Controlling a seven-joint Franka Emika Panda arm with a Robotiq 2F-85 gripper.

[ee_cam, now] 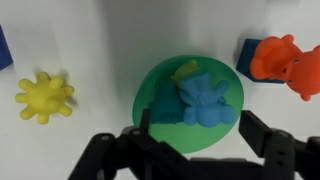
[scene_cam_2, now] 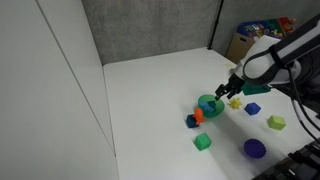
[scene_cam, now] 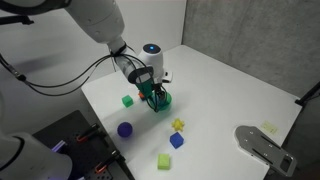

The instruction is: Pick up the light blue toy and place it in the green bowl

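In the wrist view the light blue toy (ee_cam: 205,100) lies inside the green bowl (ee_cam: 148,95); the end effector (ee_cam: 197,122) hangs above with its fingers spread apart to either side of the bowl, gripping nothing. That stance, I judge, suits a release straight over the bowl so the toy lands within the rim; the placing looks done. In both exterior views the end effector covers much of the bowl and the toy is too small to make out; in the wrist view the orange toy (ee_cam: 270,58) is cut off by the frame edge, and the yellow spiky toy (ee_cam: 43,97) sits well apart on the white worktop (ee_cam: 100,30).
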